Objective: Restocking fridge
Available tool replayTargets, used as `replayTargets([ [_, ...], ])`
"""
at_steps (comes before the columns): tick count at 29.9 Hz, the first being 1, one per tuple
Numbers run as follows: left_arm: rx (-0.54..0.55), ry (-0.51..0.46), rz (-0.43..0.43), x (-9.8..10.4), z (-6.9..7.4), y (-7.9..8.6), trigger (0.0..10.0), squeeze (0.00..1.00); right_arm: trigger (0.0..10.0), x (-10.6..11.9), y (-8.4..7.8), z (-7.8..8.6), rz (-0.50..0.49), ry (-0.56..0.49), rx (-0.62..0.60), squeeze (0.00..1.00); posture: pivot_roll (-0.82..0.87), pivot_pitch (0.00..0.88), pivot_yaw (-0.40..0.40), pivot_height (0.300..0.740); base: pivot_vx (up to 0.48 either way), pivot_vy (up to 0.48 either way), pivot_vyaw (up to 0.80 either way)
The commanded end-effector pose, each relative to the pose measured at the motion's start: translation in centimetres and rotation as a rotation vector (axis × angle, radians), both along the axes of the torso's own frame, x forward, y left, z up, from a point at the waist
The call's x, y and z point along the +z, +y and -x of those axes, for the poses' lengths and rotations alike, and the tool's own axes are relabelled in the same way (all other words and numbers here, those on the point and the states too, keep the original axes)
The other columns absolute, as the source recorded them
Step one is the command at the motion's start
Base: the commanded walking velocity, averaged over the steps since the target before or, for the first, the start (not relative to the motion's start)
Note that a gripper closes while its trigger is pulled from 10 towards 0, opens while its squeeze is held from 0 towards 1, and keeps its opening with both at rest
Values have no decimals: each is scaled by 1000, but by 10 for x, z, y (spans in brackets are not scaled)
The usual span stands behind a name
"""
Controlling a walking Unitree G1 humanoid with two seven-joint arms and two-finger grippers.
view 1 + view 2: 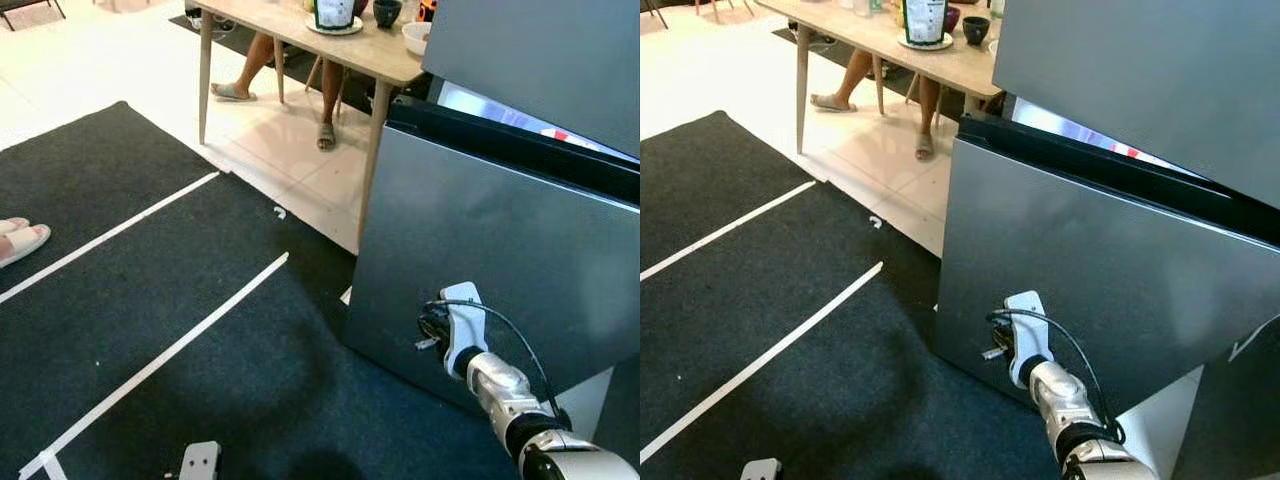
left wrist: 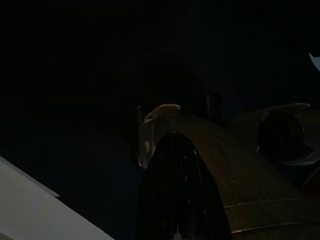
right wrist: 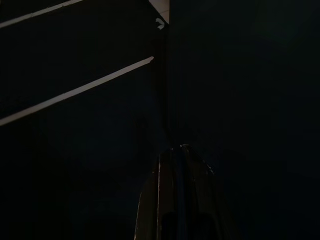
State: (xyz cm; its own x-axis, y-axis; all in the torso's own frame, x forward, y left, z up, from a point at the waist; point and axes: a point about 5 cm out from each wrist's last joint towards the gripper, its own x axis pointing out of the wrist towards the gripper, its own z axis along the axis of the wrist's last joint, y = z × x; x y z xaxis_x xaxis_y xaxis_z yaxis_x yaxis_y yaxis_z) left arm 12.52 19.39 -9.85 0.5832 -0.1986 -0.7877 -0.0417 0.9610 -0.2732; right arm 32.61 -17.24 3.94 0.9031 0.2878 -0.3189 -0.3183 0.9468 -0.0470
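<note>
My right hand (image 1: 998,338) reaches out low against the grey fridge door (image 1: 1090,260), which stands ajar with a bright strip of the fridge's interior (image 1: 1080,133) showing above its dark top edge. From the head camera I see the hand's tip at or very near the door's lower face, though I cannot tell whether it touches; in the dark right wrist view its black fingers (image 3: 182,200) look drawn together along one line. My left hand (image 2: 175,200) hangs idle in shade, and I cannot tell how its fingers stand. The fridge sits on my right, at the edge of a dark carpet (image 1: 150,300) crossed by white tape lines (image 1: 160,360). Beyond it, on pale tile, a wooden desk (image 1: 300,35) carries a plate with a bag (image 1: 334,12), a dark cup (image 1: 387,12) and a white bowl (image 1: 415,37). A person's sandalled feet (image 1: 326,137) rest under the desk.
</note>
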Motion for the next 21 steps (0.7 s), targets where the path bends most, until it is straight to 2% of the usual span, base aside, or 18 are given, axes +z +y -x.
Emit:
replayTargets([
  [1,-23,98,16,-9,21,-8,10000,0,10000,1,0,-2,21,6,-2,0,-21,155,-68,740,0,0,0],
  [4,-26,99,15,-9,21,-10,10000,0,10000,1,4,-3,60,22,16,0,-17,156,-69,740,0,0,0],
  [6,-27,103,16,-10,22,-12,10000,0,10000,-10,10,3,113,80,49,0,-17,154,-70,740,0,0,0],
  [8,-27,109,17,-10,25,-13,10000,0,10000,-37,7,25,141,206,41,0,-11,149,-74,740,0,0,0],
  [9,-27,109,17,-10,25,-13,10000,0,10000,-37,7,25,141,206,41,0,-11,149,-74,740,0,0,0],
  [12,-22,114,19,-11,26,-15,10000,0,10000,-78,-9,71,176,417,-39,0,-2,147,-74,740,0,0,0],
  [15,-21,114,20,-11,25,-15,10000,0,10000,-102,-24,108,213,551,-88,0,-5,144,-69,740,0,0,-529],
  [18,-25,116,17,-11,25,-14,10000,0,10000,-115,-35,133,227,620,-121,0,-16,140,-59,740,0,0,-788],
  [19,-25,116,17,-11,25,-14,10000,0,10000,-115,-35,133,227,620,-121,0,-16,140,-59,740,0,0,-788],
  [21,-29,118,13,-11,25,-13,10000,0,10000,-119,-40,143,236,646,-133,0,-21,138,-57,740,0,0,-788],
])
